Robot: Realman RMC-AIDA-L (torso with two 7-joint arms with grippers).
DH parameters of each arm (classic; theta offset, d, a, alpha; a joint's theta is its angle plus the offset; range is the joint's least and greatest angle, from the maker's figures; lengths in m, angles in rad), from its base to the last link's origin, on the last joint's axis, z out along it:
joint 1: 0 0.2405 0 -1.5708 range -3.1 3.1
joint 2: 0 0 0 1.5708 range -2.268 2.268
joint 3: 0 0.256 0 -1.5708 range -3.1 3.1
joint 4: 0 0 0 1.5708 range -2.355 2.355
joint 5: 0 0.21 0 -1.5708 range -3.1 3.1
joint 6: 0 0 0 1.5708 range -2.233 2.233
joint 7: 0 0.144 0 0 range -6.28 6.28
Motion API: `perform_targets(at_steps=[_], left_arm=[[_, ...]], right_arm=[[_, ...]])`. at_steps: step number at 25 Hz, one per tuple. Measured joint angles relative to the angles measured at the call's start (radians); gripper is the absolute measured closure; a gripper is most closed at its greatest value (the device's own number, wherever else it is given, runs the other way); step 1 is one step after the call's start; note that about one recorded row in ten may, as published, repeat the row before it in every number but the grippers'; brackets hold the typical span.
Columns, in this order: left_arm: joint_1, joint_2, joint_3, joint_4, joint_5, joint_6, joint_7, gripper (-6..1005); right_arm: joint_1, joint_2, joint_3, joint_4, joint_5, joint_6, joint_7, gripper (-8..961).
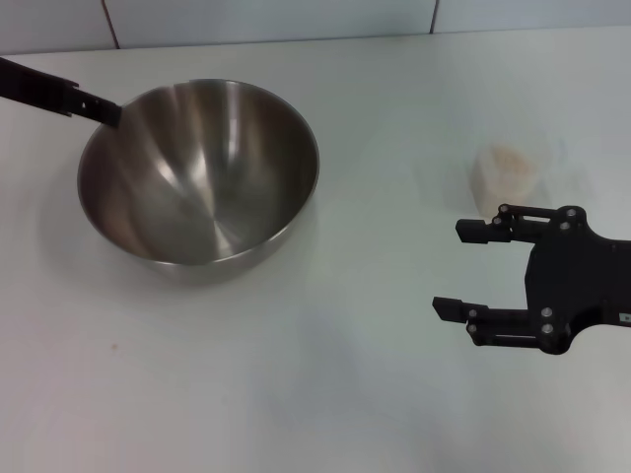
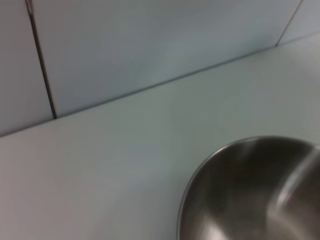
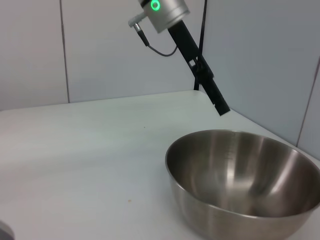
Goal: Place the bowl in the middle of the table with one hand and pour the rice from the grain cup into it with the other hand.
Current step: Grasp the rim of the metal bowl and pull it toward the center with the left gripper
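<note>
The steel bowl (image 1: pixel 197 172) stands upright and empty on the left half of the white table (image 1: pixel 296 384). It also shows in the left wrist view (image 2: pixel 250 195) and the right wrist view (image 3: pixel 245 180). My left gripper (image 1: pixel 106 108) reaches in from the far left, its tip at the bowl's far-left rim. In the right wrist view the left gripper (image 3: pixel 220 106) ends a little above that rim. The grain cup (image 1: pixel 506 179), holding the rice (image 1: pixel 509 158), stands upright on the right side. My right gripper (image 1: pixel 452 269) is open and empty, just in front of the cup and apart from it.
A tiled wall (image 1: pixel 296 20) runs along the table's far edge. Bare tabletop lies between the bowl and the cup and along the near side.
</note>
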Motion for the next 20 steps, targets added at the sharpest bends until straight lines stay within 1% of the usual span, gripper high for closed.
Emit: perform_targets(at_steps=[7,9,10,17,20], left_arm=[[-0.051,-0.001,0.002,-0.113,0.045,-0.028,-0.003,239],[-0.053,-0.001,0.002,-0.123,0.046,-0.035,-0.002,239],[-0.057,-0.001,0.003,-0.157,0.052,-0.056,0.005,239],[-0.055,0.002,0.004,-0.197,0.068,-0.119,0.025,239],[-0.058,0.002,0.004,-0.234,0.095,-0.144,0.035,240]], right_arm=[[0.005,0.0,0.002,0.006,0.011,-0.015,-0.022,210],[0.005,0.0,0.003,0.002,0.013,-0.02,-0.023,210],[0.005,0.0,0.003,0.0,0.013,-0.025,-0.023,210],[0.005,0.001,0.003,-0.007,0.015,-0.031,-0.023,210],[0.004,0.002,0.003,-0.008,0.016,-0.038,-0.023,210]])
